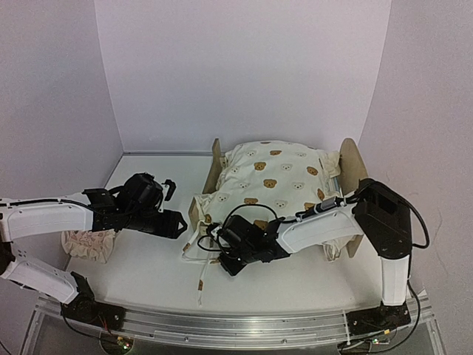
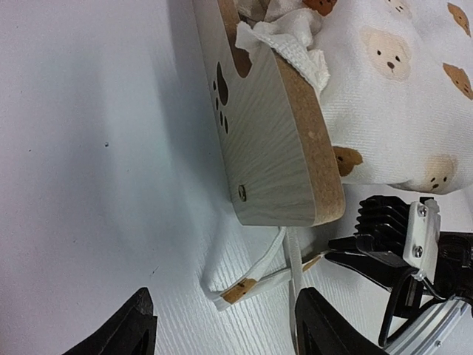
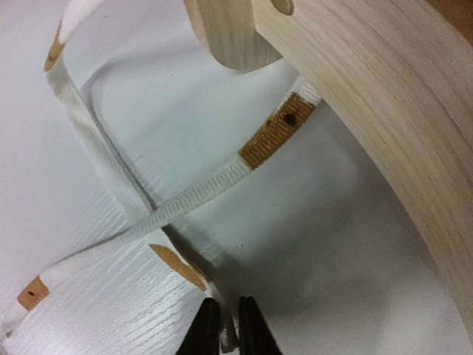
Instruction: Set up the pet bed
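The pet bed [image 1: 353,166] stands at the middle right, its plywood end board [image 2: 266,148] with paw cut-outs facing my left arm. A cream bear-print quilt [image 1: 273,177] lies bunched over it and hides the mattress. The quilt's white ties [image 1: 199,274] trail onto the table off the bed's near left corner. My right gripper [image 1: 218,251] is low at that corner and shut on one tie [image 3: 199,192], with the strap pinched between its fingertips [image 3: 209,329]. My left gripper [image 1: 177,214] hovers just left of the corner, open [image 2: 225,322], with a loop of tie [image 2: 251,288] on the table ahead of it.
A small pinkish ruffled pillow [image 1: 89,244] lies at the table's left edge under my left arm. White walls close in the back and both sides. The curved plywood edge of the bed [image 3: 369,111] stands close behind and to the left of my right gripper.
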Motion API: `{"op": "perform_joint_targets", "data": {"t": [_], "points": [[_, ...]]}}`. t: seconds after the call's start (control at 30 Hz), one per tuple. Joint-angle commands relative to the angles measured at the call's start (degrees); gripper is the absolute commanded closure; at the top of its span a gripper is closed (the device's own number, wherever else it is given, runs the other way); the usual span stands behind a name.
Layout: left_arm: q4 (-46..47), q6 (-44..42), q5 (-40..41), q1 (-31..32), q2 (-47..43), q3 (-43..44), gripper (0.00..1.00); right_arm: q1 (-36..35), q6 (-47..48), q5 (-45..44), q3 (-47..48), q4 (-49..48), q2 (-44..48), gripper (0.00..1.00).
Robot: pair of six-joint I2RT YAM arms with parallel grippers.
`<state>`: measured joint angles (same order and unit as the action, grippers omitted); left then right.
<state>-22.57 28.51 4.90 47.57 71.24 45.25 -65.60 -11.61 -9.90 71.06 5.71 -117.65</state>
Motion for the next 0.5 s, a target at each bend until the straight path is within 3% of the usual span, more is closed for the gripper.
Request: {"op": "perform_joint_targets", "data": {"t": [0.0,0.13,0.47], "points": [[0.2,-0.1,-0.9,0.3,-1.5,0.6,0.35,0.0,0.5,3.9,-1.8,0.6,-1.4,0.97],[0.1,0.1,-1.1,0.6,-1.5,0.6,0.36,0.0,0.4,2.5,-2.8,2.5,1.3,1.0],[0.7,0.1,-0.7,0.9,-0.3,1.7,0.36,-2.3,3.6,-10.3,10.4,27.6,8.6,1.0]]}}
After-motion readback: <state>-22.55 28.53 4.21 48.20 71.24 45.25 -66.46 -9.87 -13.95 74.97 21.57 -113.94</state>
